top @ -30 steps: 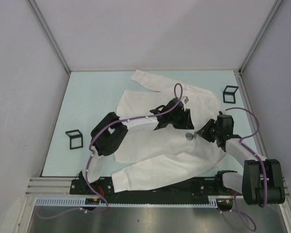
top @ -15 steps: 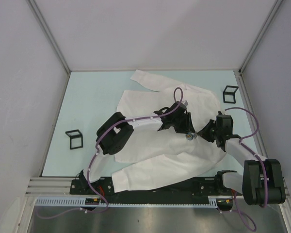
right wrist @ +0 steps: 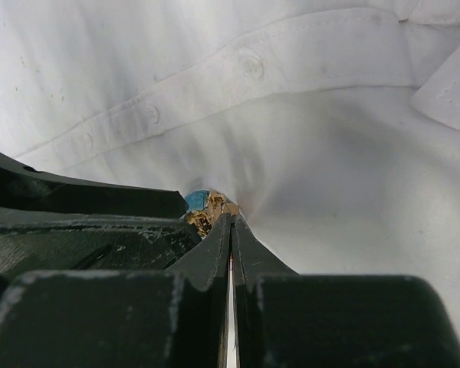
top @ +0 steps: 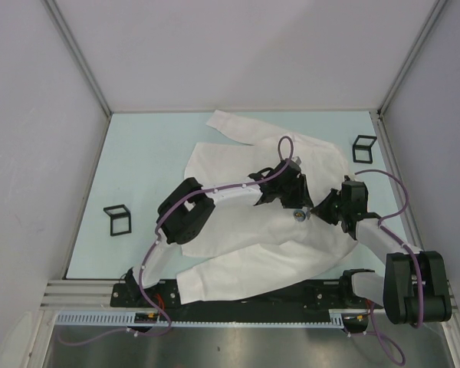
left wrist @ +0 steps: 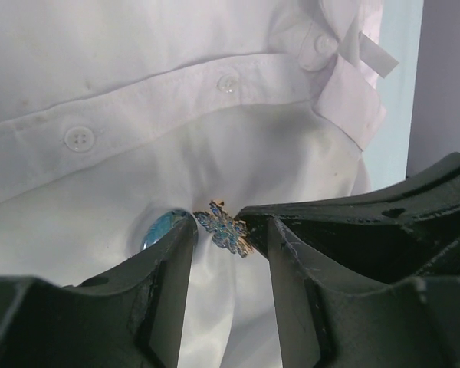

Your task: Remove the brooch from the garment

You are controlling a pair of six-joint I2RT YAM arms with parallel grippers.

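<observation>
Just below the button strip (left wrist: 153, 107), on the front of the white shirt (top: 238, 230), sits the sparkly brooch (left wrist: 226, 230). If it gets pulled while its pin is stuck in, the thin cloth could lift or rip, or the brooch could slip away. The left gripper (left wrist: 230, 228) reaches down over it, fingers apart, one on each side. The right gripper (right wrist: 231, 224) comes in low from the side, pinched tight at the brooch's edge. What it nips, I cannot tell.

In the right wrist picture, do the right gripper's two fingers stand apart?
No, the right gripper is shut, its fingers meeting along a thin line, tips at the brooch on the garment.
</observation>
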